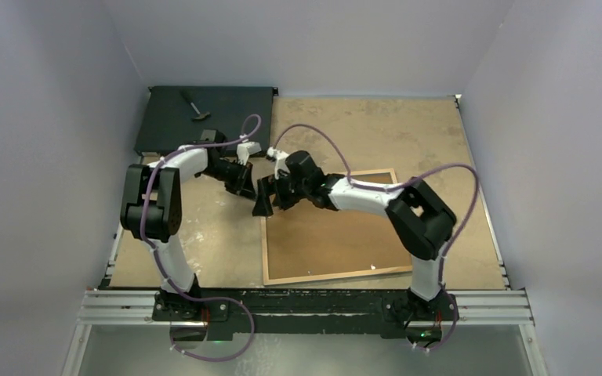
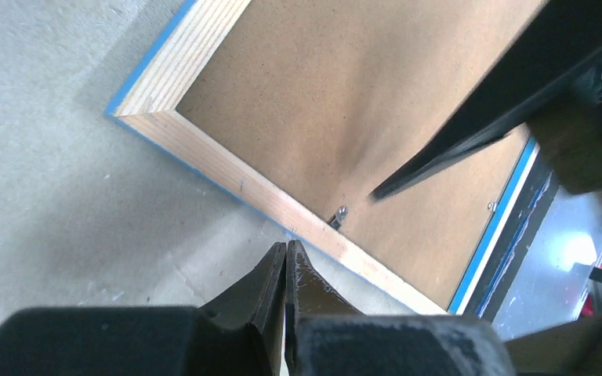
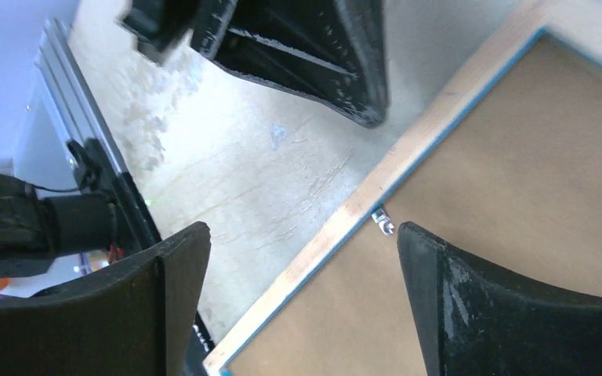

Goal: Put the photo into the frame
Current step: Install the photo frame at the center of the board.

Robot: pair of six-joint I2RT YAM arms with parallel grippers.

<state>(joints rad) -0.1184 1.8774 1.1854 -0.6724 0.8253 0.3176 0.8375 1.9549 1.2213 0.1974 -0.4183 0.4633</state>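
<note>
Presently your frame [image 1: 337, 276] lies face down, lower centre of the top view, with the backing panel [image 1: 329, 239] seated. The photo is unseen, perhaps beneath. Your right gripper [image 3: 302, 235] gapes empty over a retaining tab [image 3: 382, 222]; your left gripper [image 2: 286, 251] is pinched closed, empty. Judged nearly done; securing tabs is left.

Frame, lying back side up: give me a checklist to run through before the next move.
1. Frame lying flat, wood back up: ok.
2. Backing seated inside the frame: ok.
3. Photo in view: not ok, none shows.
4. Right claw open over the tab: ok.
5. Tab turned off the backing: cannot tell.
6. Left claw shut, just outside the frame's edge: ok.
</note>
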